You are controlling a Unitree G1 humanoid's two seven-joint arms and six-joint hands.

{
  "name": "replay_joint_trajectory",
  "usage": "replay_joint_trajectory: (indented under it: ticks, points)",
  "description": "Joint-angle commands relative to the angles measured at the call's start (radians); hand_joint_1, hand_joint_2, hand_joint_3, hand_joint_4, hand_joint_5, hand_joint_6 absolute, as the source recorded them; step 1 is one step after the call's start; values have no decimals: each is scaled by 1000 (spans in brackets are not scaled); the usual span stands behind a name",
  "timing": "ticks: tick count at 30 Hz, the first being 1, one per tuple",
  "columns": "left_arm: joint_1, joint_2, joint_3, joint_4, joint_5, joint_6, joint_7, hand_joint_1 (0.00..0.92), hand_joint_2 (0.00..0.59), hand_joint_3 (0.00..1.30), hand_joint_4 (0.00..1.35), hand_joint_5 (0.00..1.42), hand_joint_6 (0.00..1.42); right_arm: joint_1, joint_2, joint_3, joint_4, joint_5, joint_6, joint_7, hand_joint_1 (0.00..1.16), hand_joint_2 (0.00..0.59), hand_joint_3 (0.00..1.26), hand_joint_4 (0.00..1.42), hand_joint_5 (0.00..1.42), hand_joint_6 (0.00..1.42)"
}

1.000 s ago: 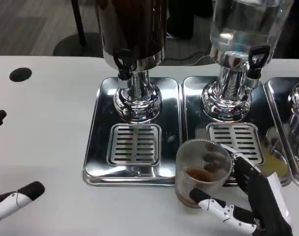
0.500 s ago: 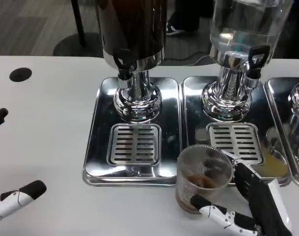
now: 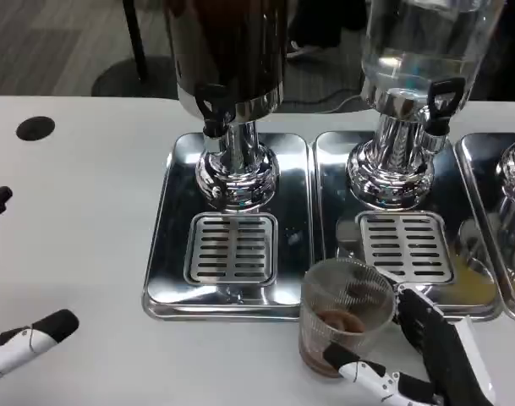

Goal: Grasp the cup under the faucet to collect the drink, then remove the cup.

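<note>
Head view first — what sits at the far left?

— On the white tabletop (image 3: 79, 211) the left hand (image 3: 24, 342) shows at the picture's edge, fingers spread apart and holding nothing. A black round mark (image 3: 35, 128) lies on the surface farther back.

— And toward the middle?

— A dark drink dispenser (image 3: 227, 93) stands on a steel drip tray (image 3: 232, 228), its black faucet (image 3: 211, 108) above a slotted grate (image 3: 231, 248). Just right of it, a clear water dispenser (image 3: 413, 93) stands on a second tray (image 3: 392, 228).

— Where is the cup?

— The ribbed clear cup (image 3: 343, 315), a little brown drink in its bottom, is off the grate, in front of the trays' near edges, between the two. The right hand (image 3: 418, 364) grips it, thumb across the front and dark fingers around its right side.
</note>
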Motion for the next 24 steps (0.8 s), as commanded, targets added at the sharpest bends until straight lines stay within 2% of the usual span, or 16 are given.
replay_joint_trajectory:
  ticks: [1,24]
  points:
    - [-1,5,-2,-3,3,3,-10,0,41,0,0,0,0,-23,8,0,12,-6,-50,-18,824,244,379,452,477,321]
    - [2,7,4,-18,-1,5,-13,0,41,0,0,0,0,-55,10,3,123,-72,-96,-78,842,238,389,466,481,326]
